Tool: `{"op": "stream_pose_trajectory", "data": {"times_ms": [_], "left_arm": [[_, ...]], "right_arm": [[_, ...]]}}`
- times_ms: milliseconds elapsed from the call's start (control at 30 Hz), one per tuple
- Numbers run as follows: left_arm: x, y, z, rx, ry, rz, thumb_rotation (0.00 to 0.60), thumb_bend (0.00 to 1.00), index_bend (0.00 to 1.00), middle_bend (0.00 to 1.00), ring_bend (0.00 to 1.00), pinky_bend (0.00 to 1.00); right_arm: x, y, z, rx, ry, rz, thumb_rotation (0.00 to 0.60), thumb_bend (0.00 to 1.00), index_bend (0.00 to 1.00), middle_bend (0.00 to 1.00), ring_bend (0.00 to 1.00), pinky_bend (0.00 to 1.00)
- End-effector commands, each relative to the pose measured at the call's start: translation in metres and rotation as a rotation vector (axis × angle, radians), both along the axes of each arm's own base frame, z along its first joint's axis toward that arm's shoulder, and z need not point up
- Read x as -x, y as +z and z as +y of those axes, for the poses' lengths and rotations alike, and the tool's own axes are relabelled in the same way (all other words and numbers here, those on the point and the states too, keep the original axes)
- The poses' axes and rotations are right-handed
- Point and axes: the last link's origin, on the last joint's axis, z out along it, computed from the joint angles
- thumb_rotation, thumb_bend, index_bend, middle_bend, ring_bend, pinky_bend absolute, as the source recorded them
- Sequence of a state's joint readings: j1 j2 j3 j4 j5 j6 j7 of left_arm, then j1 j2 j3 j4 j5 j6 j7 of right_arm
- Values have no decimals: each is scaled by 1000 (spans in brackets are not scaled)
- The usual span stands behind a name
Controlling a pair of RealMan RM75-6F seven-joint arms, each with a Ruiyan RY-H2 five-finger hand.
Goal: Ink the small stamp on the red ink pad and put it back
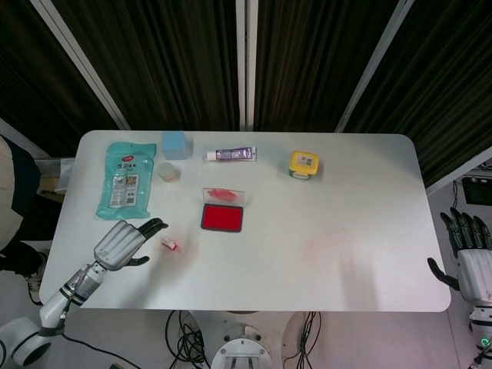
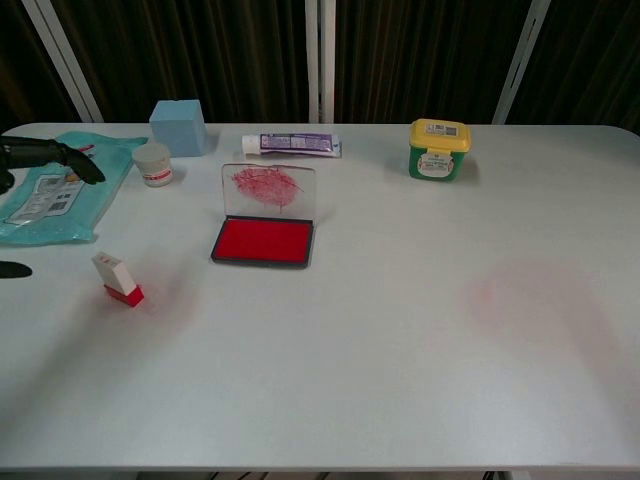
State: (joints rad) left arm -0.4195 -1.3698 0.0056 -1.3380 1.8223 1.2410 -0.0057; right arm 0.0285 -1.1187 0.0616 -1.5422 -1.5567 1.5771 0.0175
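Observation:
The small stamp (image 1: 170, 244) (image 2: 117, 280), white with a red base, stands on the table left of the red ink pad (image 1: 222, 218) (image 2: 263, 241), whose clear lid (image 2: 268, 190) is raised. My left hand (image 1: 122, 243) hovers just left of the stamp, fingers spread and holding nothing; only its dark fingertips (image 2: 60, 156) show at the chest view's left edge. My right hand (image 1: 472, 263) stays off the table's right edge, fingers spread and empty.
Along the back of the table lie a teal packet (image 1: 124, 178), a blue cube (image 1: 174, 144), a small white jar (image 1: 167, 171), a tube (image 1: 231, 154) and a yellow-lidded green tub (image 1: 304, 163). A person stands at the far left edge (image 1: 11, 200).

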Motion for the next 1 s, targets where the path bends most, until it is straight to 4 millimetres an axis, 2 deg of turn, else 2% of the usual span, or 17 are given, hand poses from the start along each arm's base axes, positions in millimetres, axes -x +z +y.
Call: {"op": "stream_pose_trajectory", "data": {"times_ms": [33, 200, 300, 500, 1000], "left_arm": [[-2, -18, 7, 25, 1, 25, 600, 105, 200, 225, 906, 1000], [2, -39, 9, 61, 1, 54, 600, 142, 210, 234, 920, 1000], [6, -47, 13, 50, -8, 78, 600, 186, 255, 270, 933, 1000], [13, -54, 18, 48, 4, 74, 600, 239, 362, 360, 951, 1000], [23, -70, 24, 65, 23, 72, 600, 313, 443, 442, 966, 1000]], "right_arm": [[0, 1, 0, 2, -3, 1, 600, 176, 0, 0, 0, 0], [1, 0, 0, -4, -6, 0, 600, 176, 0, 0, 0, 0], [1, 0, 1, -6, -9, 3, 600, 176, 0, 0, 0, 0], [4, 0, 0, -7, -19, 5, 600, 176, 0, 0, 0, 0], [3, -2, -2, -17, -30, 15, 600, 176, 0, 0, 0, 0]]}}
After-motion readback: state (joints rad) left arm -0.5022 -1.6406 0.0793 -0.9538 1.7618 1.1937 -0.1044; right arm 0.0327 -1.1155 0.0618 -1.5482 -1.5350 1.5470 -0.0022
